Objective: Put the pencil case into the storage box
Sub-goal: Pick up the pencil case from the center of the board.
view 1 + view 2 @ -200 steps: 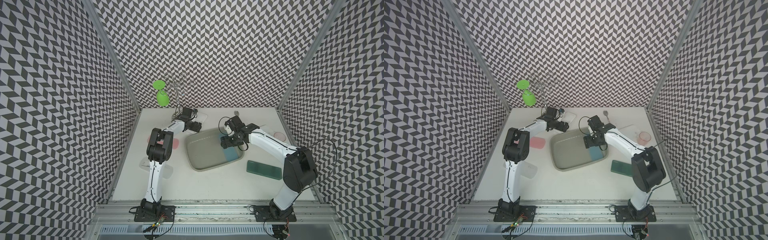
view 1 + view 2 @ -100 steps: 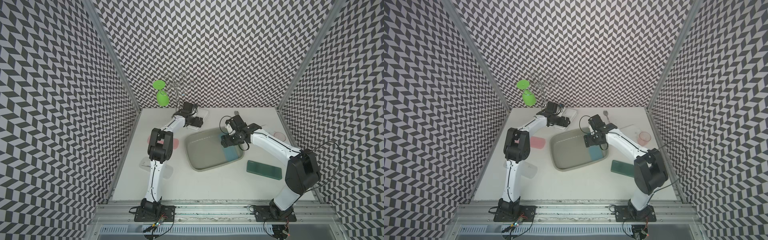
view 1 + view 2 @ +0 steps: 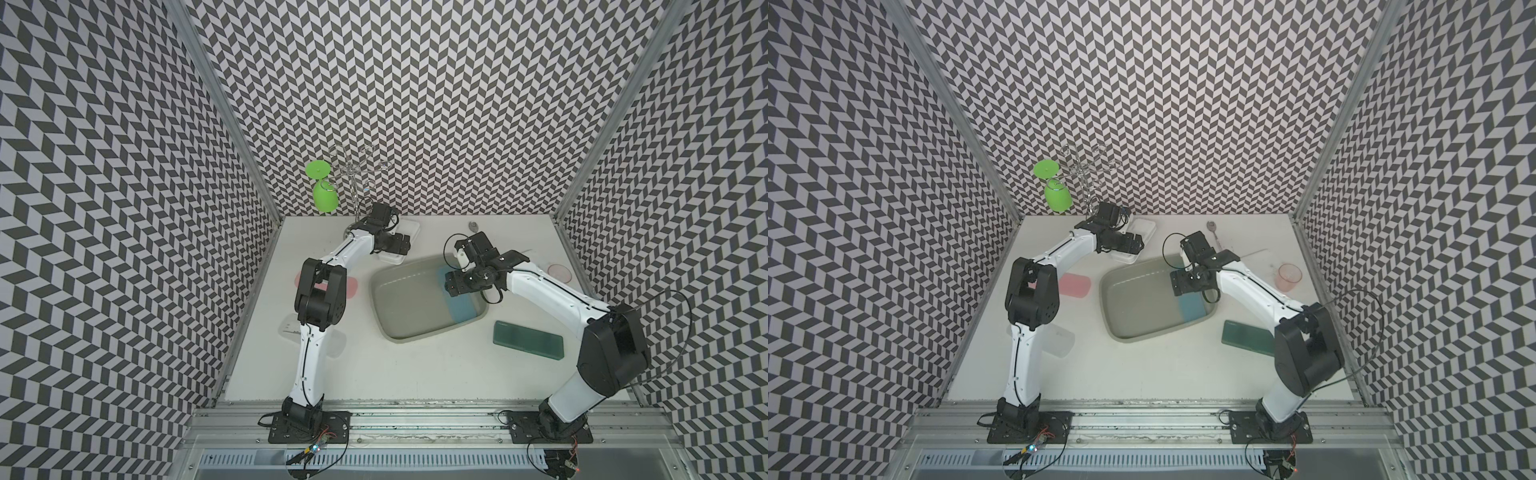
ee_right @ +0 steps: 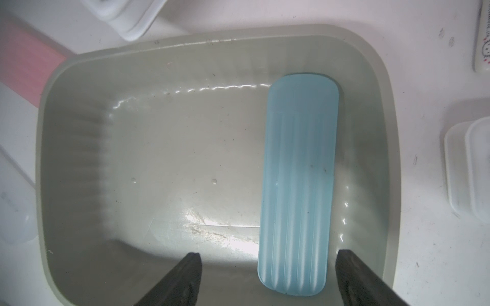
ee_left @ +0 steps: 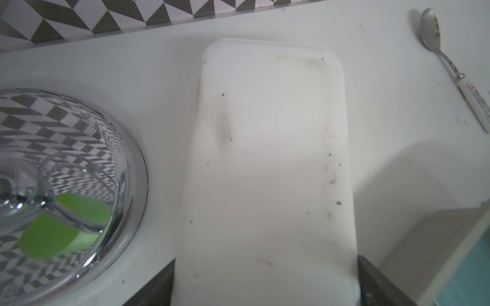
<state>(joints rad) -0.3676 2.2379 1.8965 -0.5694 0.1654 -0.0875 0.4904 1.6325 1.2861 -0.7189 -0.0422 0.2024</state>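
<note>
Left gripper [image 3: 400, 244] has swung onto the white case [image 5: 265, 159], jaws wide astride it, gripping it clear of the counter; carry it over the grey tub and let go. Right gripper [image 4: 267, 265] hangs open, empty.

storage box [image 4: 172, 159]: grey tub with rounded corners, sitting upright on the counter [image 4: 437, 238]
pencil case [image 4: 299, 180]: pale blue, ribbed, lying flat inside it, along one wall
</note>
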